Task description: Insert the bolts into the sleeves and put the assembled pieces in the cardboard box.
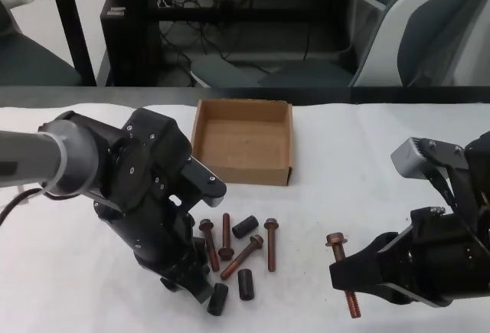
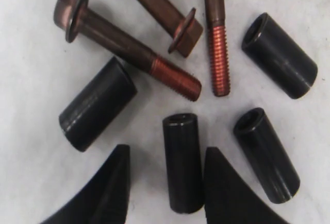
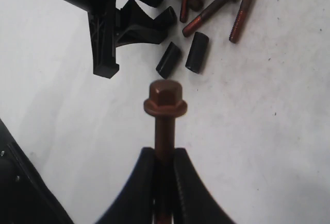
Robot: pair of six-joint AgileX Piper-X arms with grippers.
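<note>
Bolt (image 3: 164, 105): judged rigid metal, dense for its size, smooth shank liable to slip. Best held mid-shank, threaded tip left free. Copper-brown, flanged hex head. Sits at 3 o'clock of loose pile (image 1: 237, 249), well apart, clamped between right gripper (image 3: 164, 157) fingers.
Sleeve (image 2: 183, 183): black plain cylinder, open bore. Judged hard, prone to roll; grip across barrel. Lies on bench (image 1: 398, 126) between left gripper (image 2: 167, 154) fingers, which stand apart.
Cardboard box (image 1: 249, 174): open-topped, 12 o'clock of pile.
</note>
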